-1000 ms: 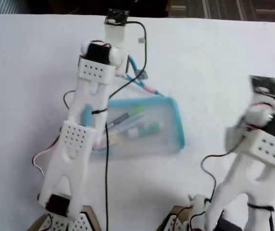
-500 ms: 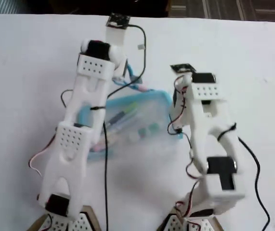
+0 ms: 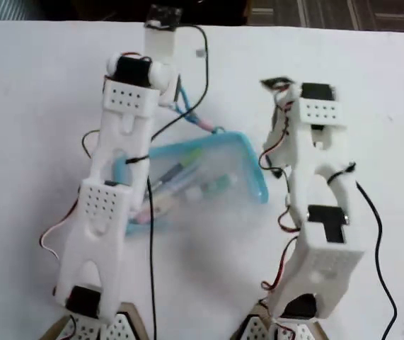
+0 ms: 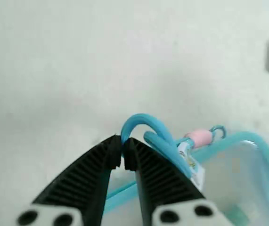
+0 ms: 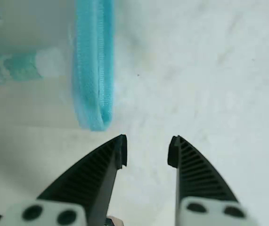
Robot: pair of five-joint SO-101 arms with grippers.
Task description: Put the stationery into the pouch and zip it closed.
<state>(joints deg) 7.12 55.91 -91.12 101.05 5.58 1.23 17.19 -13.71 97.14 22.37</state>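
On the white tabletop you have the pouch lying flat and turned a little askew, between the two arms. Its walls are clear and its border is light blue. One end of it is covered by the left arm, which reaches over it toward the far side of the tabletop. The stationery is inside the pouch: several pens, with green and pink parts, show through the clear wall. I cannot tell whether the zip is closed. From the far corner of the pouch a blue cord comes out and makes a loop, and a pink bead sits on it close to the pouch border. Your left pincer is pressed together on this loop and pinches the blue cord between its tips, just above the tabletop. Your right pincer is spread, with nothing between its jaws. It points down at the bare tabletop just beside the rounded blue corner of the pouch and does not touch it. The right arm stands at the pouch's other end, opposite to the left arm.
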